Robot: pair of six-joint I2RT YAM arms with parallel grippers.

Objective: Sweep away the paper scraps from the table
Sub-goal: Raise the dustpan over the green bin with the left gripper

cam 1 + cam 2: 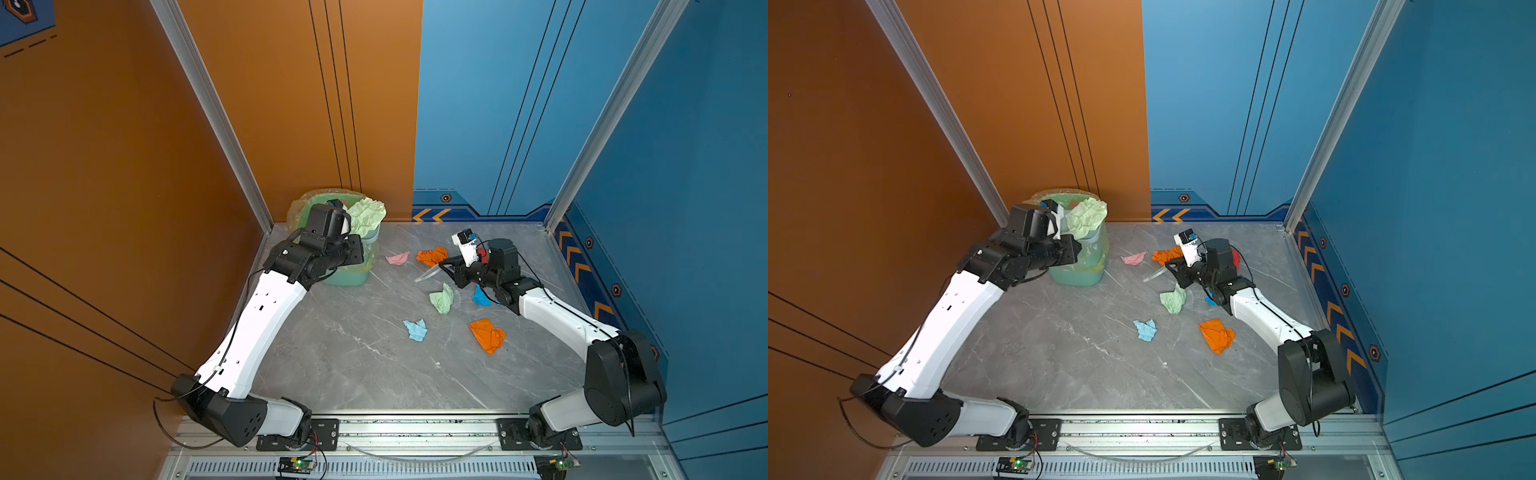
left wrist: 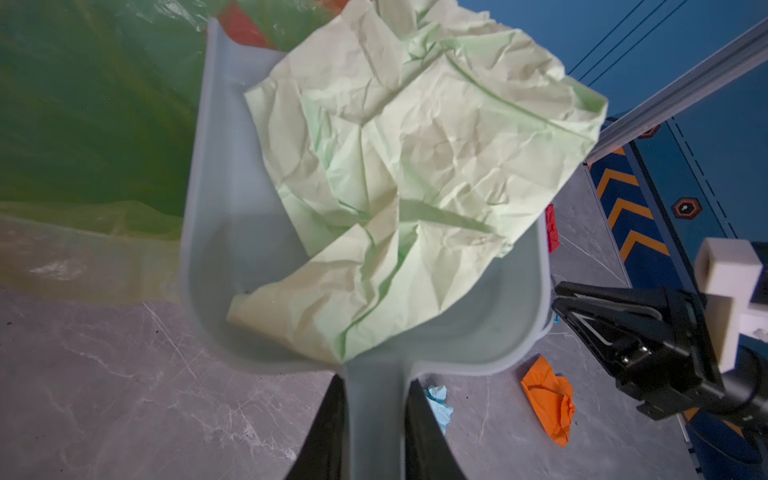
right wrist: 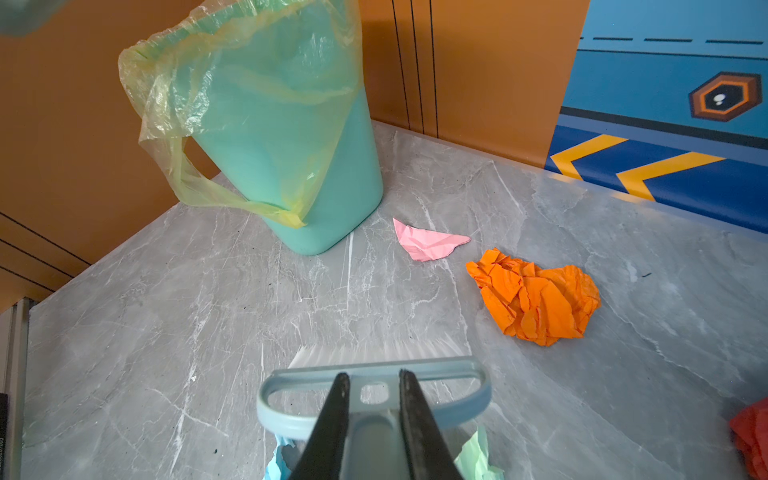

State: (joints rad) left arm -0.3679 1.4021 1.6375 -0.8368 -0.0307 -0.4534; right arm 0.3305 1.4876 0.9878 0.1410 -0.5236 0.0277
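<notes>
My left gripper (image 2: 375, 415) is shut on the handle of the grey-blue dustpan (image 2: 232, 249). The pan is held at the rim of the green bin (image 1: 349, 276) with a big pale green paper wad (image 2: 415, 166) lying in it. My right gripper (image 3: 371, 415) is shut on the brush (image 3: 374, 370), whose bristles are above the table (image 1: 353, 353). Several paper scraps lie on the table in both top views: pink (image 1: 397, 258), orange (image 1: 432, 255), pale green (image 1: 442, 298), bright blue (image 1: 481, 297), light blue (image 1: 416, 330) and another orange one (image 1: 487, 334).
The bag-lined bin (image 3: 291, 145) stands in the far left corner against the orange wall. A red wad (image 3: 752, 436) lies beside the right arm. Aluminium rails edge the table, with walls at the back and on both sides.
</notes>
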